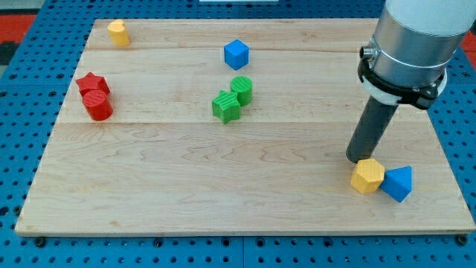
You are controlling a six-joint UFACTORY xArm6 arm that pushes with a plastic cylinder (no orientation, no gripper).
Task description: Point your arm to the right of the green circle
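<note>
Wooden table is sitting on a blue pegboard, with no containers on it; the green circle is lying near the middle, touching a green star. My tip is resting far toward the view's right, touching a yellow block beside a blue block. No pincer is showing.

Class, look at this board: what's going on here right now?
A robot arm's rod tip rests at the view's lower right, touching the top of a yellow block that sits beside a blue block. The green circle, its target, sits mid-board against a green star, far to the tip's left.
</note>
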